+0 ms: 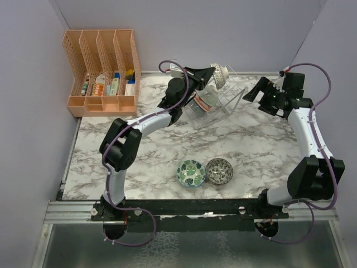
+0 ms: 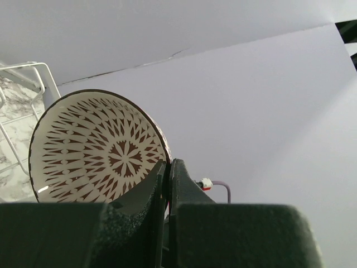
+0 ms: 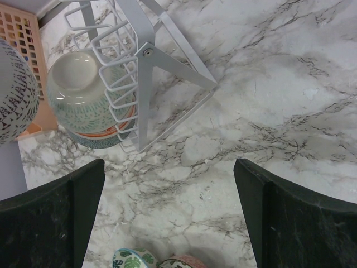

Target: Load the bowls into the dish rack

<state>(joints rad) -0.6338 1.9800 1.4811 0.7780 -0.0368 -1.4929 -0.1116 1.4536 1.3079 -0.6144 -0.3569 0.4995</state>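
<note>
The left gripper (image 2: 169,170) was shut tight on the rim of the red-patterned bowl (image 2: 100,151), one finger inside and one outside, holding it tipped on edge over the far side of the dish rack (image 3: 145,84); whether the bowl touched the wires could not be told. A pale bowl with teal marks (image 3: 83,92) sat on its side in the rack's slots. The right gripper (image 3: 168,184) hung with its jaws spread wide and nothing between them, above the marble table (image 1: 268,139) just right of the rack. The teal-green bowl (image 1: 191,172) and the brown-grey bowl (image 1: 219,171) stood upright, touching, near the table's front edge, well apart from the rack. An orange organizer (image 1: 103,67) stood at the far-left corner.
</note>
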